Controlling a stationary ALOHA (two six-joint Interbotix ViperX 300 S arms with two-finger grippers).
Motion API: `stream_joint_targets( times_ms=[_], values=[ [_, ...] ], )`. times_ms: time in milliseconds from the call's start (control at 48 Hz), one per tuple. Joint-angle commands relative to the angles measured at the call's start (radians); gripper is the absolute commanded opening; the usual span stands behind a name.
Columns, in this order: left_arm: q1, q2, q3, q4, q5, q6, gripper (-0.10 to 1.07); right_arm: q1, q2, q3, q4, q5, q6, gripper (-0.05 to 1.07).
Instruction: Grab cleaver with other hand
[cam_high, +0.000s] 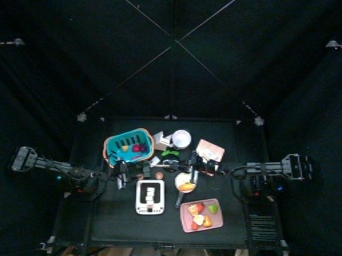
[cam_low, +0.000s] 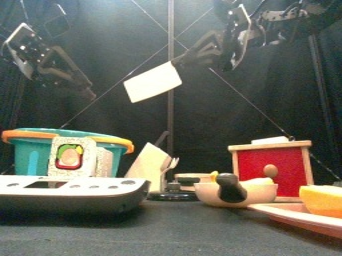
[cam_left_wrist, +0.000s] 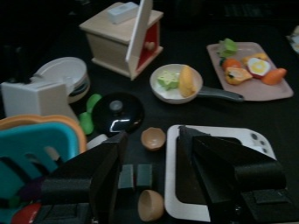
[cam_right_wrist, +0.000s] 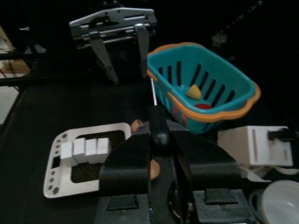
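Observation:
The cleaver (cam_low: 151, 82) hangs in the air above the table's middle, its pale blade tilted. My right gripper (cam_low: 210, 49) is shut on its handle from the upper right. In the right wrist view the cleaver (cam_right_wrist: 153, 87) shows edge-on as a thin line running out from between my right gripper's (cam_right_wrist: 156, 140) jaws. Straight beyond the blade's tip my left gripper (cam_right_wrist: 117, 39) faces it, open and apart from it. In the left wrist view the cleaver (cam_left_wrist: 142, 33) stands edge-on in front of the wooden box, far ahead of my open, empty left gripper (cam_left_wrist: 158, 175).
Under the arms lie a teal basket (cam_low: 60, 150), a white tray of blocks (cam_left_wrist: 239, 144), a red-fronted wooden box (cam_low: 271, 165), a bowl of food (cam_left_wrist: 177, 81), a pink board with food (cam_left_wrist: 247, 68) and a small black pot lid (cam_left_wrist: 121, 112).

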Motion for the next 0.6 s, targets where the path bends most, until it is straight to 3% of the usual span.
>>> stream_joint_targets(
  times_ms=[0,229,583],
  values=[
    [-0.048,0.006,-0.02,0.006,0.018,-0.003,0.88,0.06,-0.003,0.012,-0.006,-0.106,0.0,0.43],
    [-0.11,0.048,-0.029,0.012,0.121,-0.003,0.88,0.155,0.069,0.018,-0.021,-0.255,0.0,0.43],
    [-0.224,0.067,-0.06,0.006,0.121,-0.006,0.88,0.184,0.107,-0.008,-0.041,-0.291,0.0,0.43]
  ],
)
